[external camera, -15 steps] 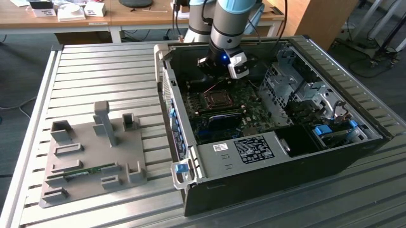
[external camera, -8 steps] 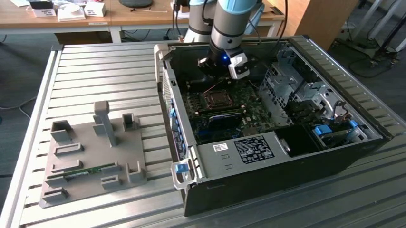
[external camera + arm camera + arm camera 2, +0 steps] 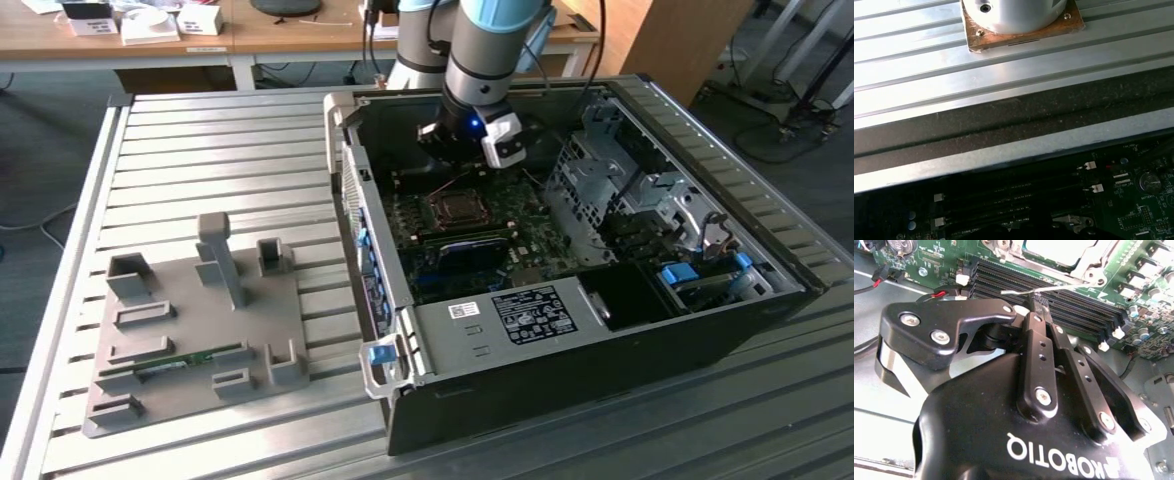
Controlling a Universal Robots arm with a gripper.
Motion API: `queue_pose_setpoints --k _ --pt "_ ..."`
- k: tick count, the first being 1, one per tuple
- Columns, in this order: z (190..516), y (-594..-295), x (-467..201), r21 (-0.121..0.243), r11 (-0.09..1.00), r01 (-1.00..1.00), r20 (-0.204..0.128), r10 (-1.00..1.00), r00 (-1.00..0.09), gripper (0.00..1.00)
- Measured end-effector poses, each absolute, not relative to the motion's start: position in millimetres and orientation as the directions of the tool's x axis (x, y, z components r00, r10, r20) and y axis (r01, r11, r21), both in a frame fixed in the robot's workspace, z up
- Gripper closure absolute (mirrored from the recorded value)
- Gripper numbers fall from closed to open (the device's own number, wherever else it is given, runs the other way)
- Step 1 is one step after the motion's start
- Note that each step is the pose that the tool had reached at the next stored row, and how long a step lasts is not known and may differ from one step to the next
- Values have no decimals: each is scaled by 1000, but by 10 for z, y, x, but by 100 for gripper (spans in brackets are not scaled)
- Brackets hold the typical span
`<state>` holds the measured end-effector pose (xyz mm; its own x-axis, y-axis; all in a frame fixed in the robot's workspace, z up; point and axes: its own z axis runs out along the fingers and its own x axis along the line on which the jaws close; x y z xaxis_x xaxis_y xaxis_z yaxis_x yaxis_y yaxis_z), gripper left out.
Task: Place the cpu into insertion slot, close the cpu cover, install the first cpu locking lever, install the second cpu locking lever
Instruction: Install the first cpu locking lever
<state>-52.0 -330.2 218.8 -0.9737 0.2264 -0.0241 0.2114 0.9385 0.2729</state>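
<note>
The black 2-finger tool [image 3: 1035, 300] reaches into the open black computer case [image 3: 574, 380], just above centre of the exterior view. This puts its tips at the thin silver wire locking lever [image 3: 1019, 291], beside the long black memory slots [image 3: 1074, 310]. Its fingers [image 3: 1038, 347] are drawn together; they do not pinch the lever. The square silver-bronze cpu cover [image 3: 1085, 266] lies flat over the insertion slot [image 3: 461, 207]. The grey-topped cpu [image 3: 1059, 247] shows through its window, seemingly seated.

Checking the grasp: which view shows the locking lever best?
The second wrist view: the thin locking lever crosses the memory slots, not pinched by the gripper. In the exterior view it is too small to tell; the first wrist view leaves it unclear.
</note>
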Motion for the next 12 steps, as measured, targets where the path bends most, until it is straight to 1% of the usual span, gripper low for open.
queue_pose_setpoints --k 12 --pt "2153 -3303 -488 273 939 212 -24 226 -974 89"
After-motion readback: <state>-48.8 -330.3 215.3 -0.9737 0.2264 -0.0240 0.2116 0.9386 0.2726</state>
